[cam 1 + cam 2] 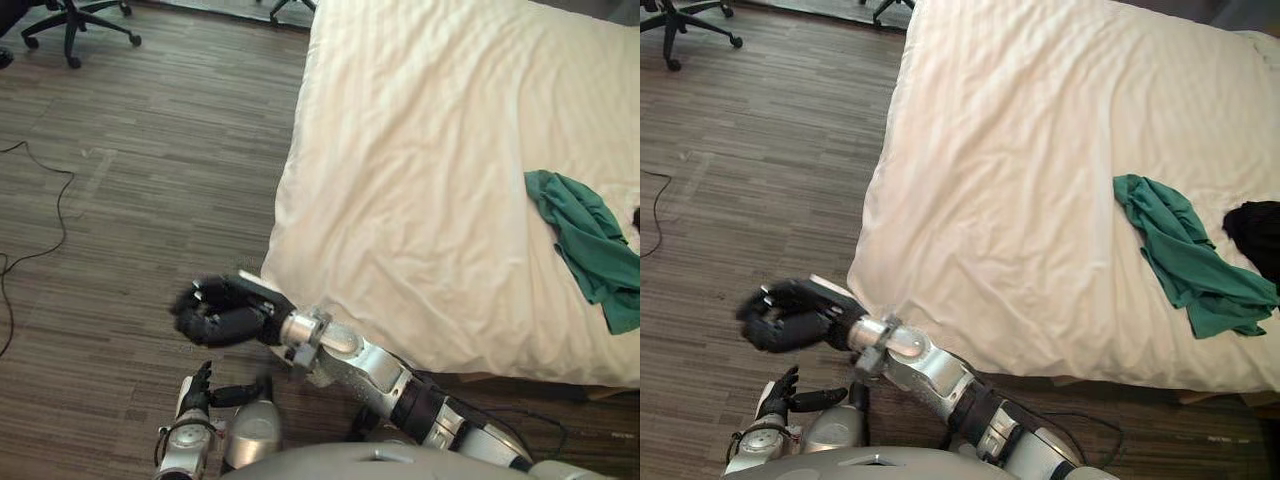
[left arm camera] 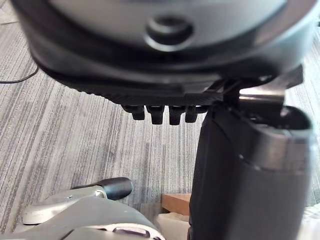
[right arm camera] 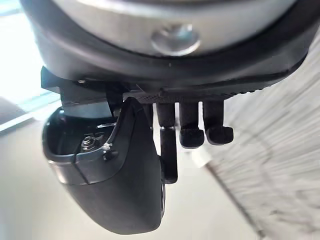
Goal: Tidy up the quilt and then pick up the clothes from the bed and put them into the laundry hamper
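Quilt: white quilt (image 1: pixel 420 150) spread over the bed (image 1: pixel 1188 397), lightly creased, its near left corner draping toward the floor (image 1: pixel 130 200).

Clothes: a green garment (image 1: pixel 590 240) lies crumpled on the quilt near the bed's right edge. A black garment (image 1: pixel 1255 230) lies just beside it, at that same edge.

Right hand: the right hand (image 1: pixel 215 312) reaches across from the lower right and hangs over the floor just beside the quilt's near left corner, apart from the cloth. Its fingers (image 3: pixel 192 135) are clenched inward with nothing between them.

Left hand: the left hand (image 1: pixel 198 388) sits low over the floor, below the right hand and well apart from the bed. Its fingers are relaxed and released, the thumb standing out to the side, and it grasps nothing.

Floor: dark wood-look planks run along the bed's left side.

Chair: an office chair (image 1: pixel 72 22) stands on its wheeled base at the far left, well apart from the bed.

Task's things: both garments rest on the bed, untouched by either hand.
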### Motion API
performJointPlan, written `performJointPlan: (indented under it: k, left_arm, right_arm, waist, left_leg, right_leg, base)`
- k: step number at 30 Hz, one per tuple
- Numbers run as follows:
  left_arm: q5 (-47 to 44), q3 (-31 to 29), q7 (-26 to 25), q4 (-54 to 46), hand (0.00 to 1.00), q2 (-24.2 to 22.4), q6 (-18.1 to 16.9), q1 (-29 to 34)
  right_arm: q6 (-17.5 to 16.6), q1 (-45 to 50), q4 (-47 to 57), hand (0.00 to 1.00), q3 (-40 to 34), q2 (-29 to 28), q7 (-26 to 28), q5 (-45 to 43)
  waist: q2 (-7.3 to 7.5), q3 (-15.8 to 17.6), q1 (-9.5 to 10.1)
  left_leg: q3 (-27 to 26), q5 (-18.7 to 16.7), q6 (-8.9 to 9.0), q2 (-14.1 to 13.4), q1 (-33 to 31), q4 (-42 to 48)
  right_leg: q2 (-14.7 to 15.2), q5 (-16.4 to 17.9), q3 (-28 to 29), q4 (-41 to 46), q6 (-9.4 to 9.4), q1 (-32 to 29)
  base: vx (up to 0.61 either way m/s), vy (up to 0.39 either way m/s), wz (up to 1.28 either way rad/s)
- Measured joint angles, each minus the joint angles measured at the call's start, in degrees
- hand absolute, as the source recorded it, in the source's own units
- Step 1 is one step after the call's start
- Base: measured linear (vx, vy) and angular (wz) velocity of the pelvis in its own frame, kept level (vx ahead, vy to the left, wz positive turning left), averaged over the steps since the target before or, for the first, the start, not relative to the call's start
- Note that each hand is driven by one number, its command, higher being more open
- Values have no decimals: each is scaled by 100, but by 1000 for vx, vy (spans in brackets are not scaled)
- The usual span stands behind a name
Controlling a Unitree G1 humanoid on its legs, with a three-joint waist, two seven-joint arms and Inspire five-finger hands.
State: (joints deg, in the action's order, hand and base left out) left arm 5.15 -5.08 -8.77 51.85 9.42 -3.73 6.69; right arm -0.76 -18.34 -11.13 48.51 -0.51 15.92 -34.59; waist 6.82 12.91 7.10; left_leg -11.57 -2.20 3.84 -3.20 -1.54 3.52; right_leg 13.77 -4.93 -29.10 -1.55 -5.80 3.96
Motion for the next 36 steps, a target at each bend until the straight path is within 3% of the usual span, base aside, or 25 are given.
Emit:
performJointPlan:
  k: [4, 9, 14, 16, 20, 25, 28, 33, 34, 36]
  left_arm:
    - [-1, 1, -103, 126, 100, -16, -17, 105]
    - [-5, -11, -185, 270, 100, -39, -32, 84]
    - [-3, -10, -103, 391, 100, -75, -5, 64]
    - [-1, -9, -46, 393, 100, -112, 25, 82]
    - [-1, -7, 82, 393, 100, -171, 61, 115]
    - [-21, -16, 179, 460, 100, -174, 170, -8]
    - [-139, -53, 195, 460, 100, -221, 177, -198]
    - [-341, -778, 213, 455, 100, -270, 280, -292]
    - [-341, -868, 214, 440, 100, -272, 279, -346]
    - [-338, -946, 228, 376, 100, -274, 275, -426]
  right_arm:
    - [-156, 340, 806, 0, 47, -26, 154, -1156]
    - [-538, 706, 969, 0, -687, -20, -69, -1411]
    - [-762, 1641, 762, 0, -2620, 229, -430, -1265]
    - [-770, 1887, 56, 0, -3694, 282, -678, -867]
    - [-811, 2000, -1445, 0, -5553, 244, -1298, -871]
    - [-967, 2094, -2502, 0, -6864, 179, -1600, -858]
    - [-905, 2193, -3696, 0, -8362, 216, -2174, -916]
    - [-542, 3097, -4701, 0, -10461, 427, -2495, -907]
    - [-477, 3302, -4708, 100, -10538, 425, -2524, -901]
    - [-346, 3648, -4715, 100, -10544, 407, -2535, -864]
  waist:
    - [-90, -206, -118]
    - [-173, -264, -272]
    - [-310, -376, -343]
    - [-388, -411, -443]
    - [-542, -467, -634]
    - [-605, -512, -882]
    - [-634, -528, -938]
    - [-746, -586, -1305]
    - [-752, -590, -1354]
    - [-756, -593, -1409]
  left_leg:
    - [-62, -45, 12, -28, -10, 52]
    - [-60, -57, 15, -48, -105, 149]
    - [-104, -42, 15, -49, -93, 130]
    - [-218, -32, 15, -51, -93, 111]
    - [-448, -18, 27, -50, 20, -21]
    - [-829, -31, 48, -56, 275, -196]
    - [-1025, -58, 70, -54, 425, -298]
    - [-1466, -209, 175, -142, 726, -393]
    - [-1505, -225, 186, -151, 757, -395]
    - [-1582, -243, 197, -156, 812, -422]
  right_leg:
    - [-17, 0, 106, 13, 0, -46]
    - [-36, 0, 116, 17, 0, -98]
    - [-41, 0, 155, 4, -1, -115]
    - [-41, -20, 275, -31, -33, -186]
    - [-45, -55, 503, -78, -87, -287]
    - [-82, -104, 819, -175, -121, -294]
    - [-91, -120, 952, -258, -148, -294]
    - [-195, -113, 1402, -281, -137, -307]
    - [-198, -108, 1433, -282, -129, -305]
    - [-211, -99, 1506, -282, -120, -306]
  base:
    - [-23, -5, -10]
    - [-41, -10, -2]
    - [-29, -4, -4]
    - [-21, -2, -25]
    - [-3, -4, -30]
    - [8, 2, -38]
    - [-4, -2, -31]
    - [33, -23, -48]
    - [13, -30, -31]
    - [-16, -33, -20]
